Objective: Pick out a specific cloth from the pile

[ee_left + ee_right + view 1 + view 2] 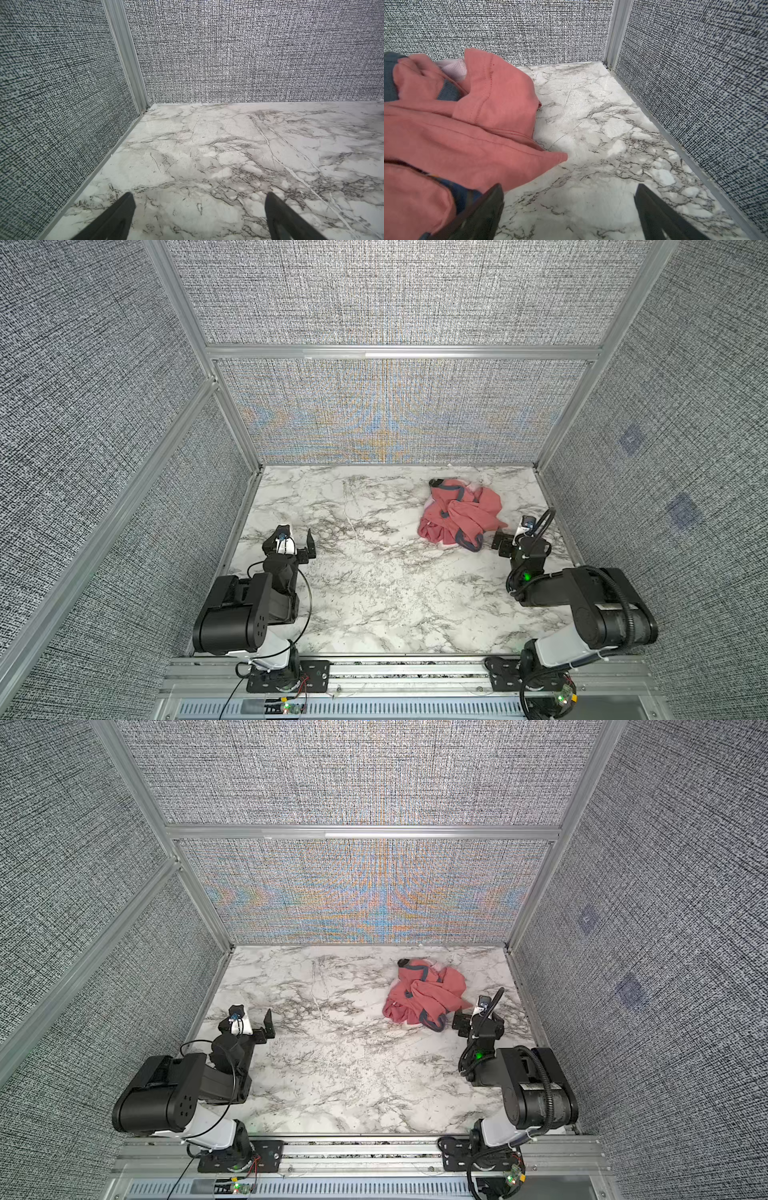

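Item 1, pile (457,512): crumpled heap of soft garments, salmon-red with dark blue-grey edging and slivers of pale pink showing. It lies on the marble table (374,593), far right quarter, just short of the table's back edge.
Item 2, cloth (500,87): plain salmon-red fabric, stitched hem, no trim. It is folded over the pile's side nearest the table's right edge.

**Robot test cell, lab-style rig**

Closed booth. Grey woven-texture panels (395,290) stand on the left, far and right sides, set in aluminium framing (403,352). Marble-print tabletop (374,593). One black arm (245,614) near left, another (598,605) near right, both bolted to a slotted metal rail (407,670). Exposed circuit board (563,698), green light on.
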Robot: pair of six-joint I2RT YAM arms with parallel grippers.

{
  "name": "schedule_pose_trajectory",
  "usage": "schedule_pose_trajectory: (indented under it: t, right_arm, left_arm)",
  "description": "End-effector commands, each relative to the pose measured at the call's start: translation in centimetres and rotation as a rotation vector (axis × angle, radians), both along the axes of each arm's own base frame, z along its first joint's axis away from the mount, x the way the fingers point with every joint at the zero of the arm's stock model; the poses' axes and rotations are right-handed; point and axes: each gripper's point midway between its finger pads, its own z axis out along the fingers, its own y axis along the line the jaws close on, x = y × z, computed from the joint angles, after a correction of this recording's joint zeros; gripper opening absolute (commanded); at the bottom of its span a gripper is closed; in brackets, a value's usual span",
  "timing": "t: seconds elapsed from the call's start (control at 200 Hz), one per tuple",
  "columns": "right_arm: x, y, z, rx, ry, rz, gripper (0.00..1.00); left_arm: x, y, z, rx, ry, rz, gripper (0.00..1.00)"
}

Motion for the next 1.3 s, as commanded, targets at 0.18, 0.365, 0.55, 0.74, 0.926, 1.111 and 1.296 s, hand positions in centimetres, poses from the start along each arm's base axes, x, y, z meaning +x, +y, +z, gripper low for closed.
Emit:
schedule_pose_trajectory:
  t: [0.18,0.365,0.55,0.74,0.926,1.111,1.296]
  right_arm:
    - [0.11,-0.1,0.5,0.001,-0.021,-0.006,0.99]
    - [0.12,-0.09,0.51,0.001,-0.022,-0.005,0.99]
    - [0.2,-0.1,0.53,0.013,-0.022,-0.002,0.99]
    - [0.19,-0.1,0.47,0.012,-0.021,-0.002,0.99]
    - [0.17,-0.1,0.49,0.013,-0.022,-0.003,1.0]
    - [0.17,-0.1,0.44,0.011,-0.02,-0.002,0.99]
    - [0.2,-0.11,0.53,0.016,-0.022,0.002,0.92]
  left_arm:
    - [0.13,0.05,1.02,-0.003,-0.04,0.003,0.99]
    - [0.12,0.06,1.04,-0.004,-0.041,0.003,0.99]
    - [0.11,0.07,1.02,-0.004,-0.04,0.003,0.99]
    - [0.12,0.06,1.06,-0.003,-0.042,0.003,0.99]
    - [0.13,0.07,1.04,-0.004,-0.041,0.003,0.99]
    - [0.18,0.02,1.0,-0.001,-0.039,0.001,0.99]
    - [0.2,0.17,1.43,0.002,-0.047,0.008,0.8]
